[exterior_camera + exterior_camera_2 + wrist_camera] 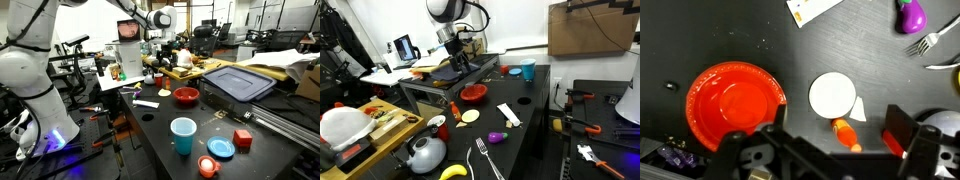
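Note:
In the wrist view my gripper (840, 140) is open and empty, held above the dark table. Between its fingers lies a small orange bottle (847, 133), touching a white round disc (832, 96). A red bowl (735, 105) sits to the left of them. In the exterior views the gripper (163, 58) (460, 60) hangs well above the table over the red bowl (186, 95) (472, 93), the orange bottle (455, 109) and the disc (469, 116).
A white card (508, 115), purple eggplant (497, 137), fork (485, 160), banana (453, 172) and kettle (425, 153) lie nearby. A blue cup (183, 135), blue plate (221, 148), red cube (242, 138), orange cup (207, 166) and grey bin lid (238, 80) are on the table.

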Motion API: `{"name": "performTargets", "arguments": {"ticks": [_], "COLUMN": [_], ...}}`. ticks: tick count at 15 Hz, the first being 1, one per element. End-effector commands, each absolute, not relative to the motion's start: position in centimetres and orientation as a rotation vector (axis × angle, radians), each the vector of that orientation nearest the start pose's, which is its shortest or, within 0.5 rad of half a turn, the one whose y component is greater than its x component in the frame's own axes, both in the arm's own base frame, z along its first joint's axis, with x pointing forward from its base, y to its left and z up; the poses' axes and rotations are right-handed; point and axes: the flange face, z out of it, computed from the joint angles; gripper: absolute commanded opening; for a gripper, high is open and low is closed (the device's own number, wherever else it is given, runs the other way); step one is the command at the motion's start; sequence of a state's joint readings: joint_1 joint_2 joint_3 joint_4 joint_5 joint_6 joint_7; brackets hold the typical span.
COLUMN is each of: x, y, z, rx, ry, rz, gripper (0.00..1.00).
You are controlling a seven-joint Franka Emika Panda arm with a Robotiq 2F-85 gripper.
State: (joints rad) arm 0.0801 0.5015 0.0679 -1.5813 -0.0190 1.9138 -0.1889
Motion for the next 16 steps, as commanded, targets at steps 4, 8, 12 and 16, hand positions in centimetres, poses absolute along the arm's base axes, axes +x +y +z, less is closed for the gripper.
{"name": "performTargets", "arguments": {"ticks": [4,8,12,16], "x": [69.4,71.1,72.7,73.2], "y": [11.5,11.9,12.2,13.9], "z": [31.2,29.3,28.1,26.9], "rx": [-3.065,-3.033,-3.007,-2.972], "ry": [-0.621,-0.675,-0.714,-0.759], "rz": [0.244,0.247,0.219,0.2], "gripper": [1.0,1.0,1.0,1.0]}}
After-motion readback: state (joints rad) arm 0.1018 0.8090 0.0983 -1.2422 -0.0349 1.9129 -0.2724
